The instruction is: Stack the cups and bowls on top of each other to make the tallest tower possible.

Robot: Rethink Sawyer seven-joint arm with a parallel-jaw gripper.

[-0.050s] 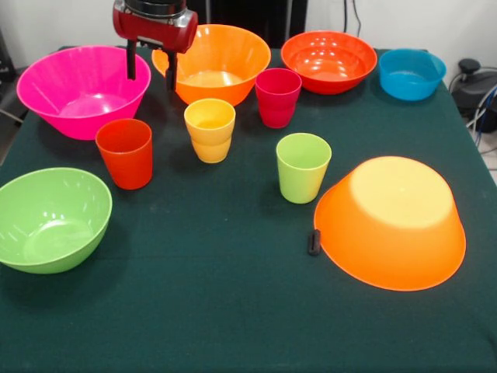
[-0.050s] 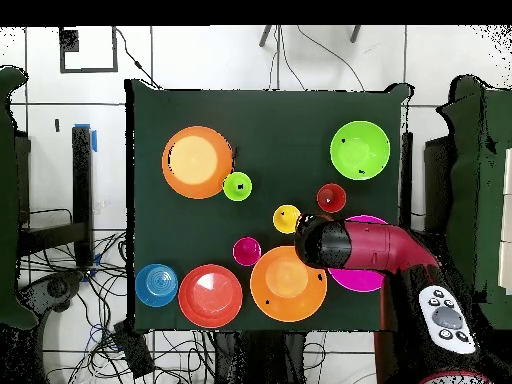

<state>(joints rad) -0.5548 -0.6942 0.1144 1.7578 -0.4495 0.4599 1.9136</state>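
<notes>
My gripper [image 1: 151, 68] hangs open and empty at the back, between the large pink bowl [image 1: 81, 89] and an upright orange bowl [image 1: 211, 62]. In front of it stand the orange-red cup [image 1: 125, 153], the yellow cup [image 1: 210, 130], the crimson cup [image 1: 278, 97] and the lime green cup [image 1: 303, 167], all upright and apart. A second orange bowl [image 1: 390, 221] lies upside down at the right. A lime green bowl [image 1: 50, 220] sits front left. The red-orange bowl [image 1: 328, 61] and the blue bowl [image 1: 411, 74] stand at the back right. From overhead, my arm [image 2: 365, 247] covers part of the pink bowl [image 2: 350, 282].
A small black object [image 1: 314, 242] lies against the upturned orange bowl's rim. The dark green tablecloth [image 1: 233, 311] has open space along the front. Cables and a black device [image 1: 470, 81] sit off the table's right edge.
</notes>
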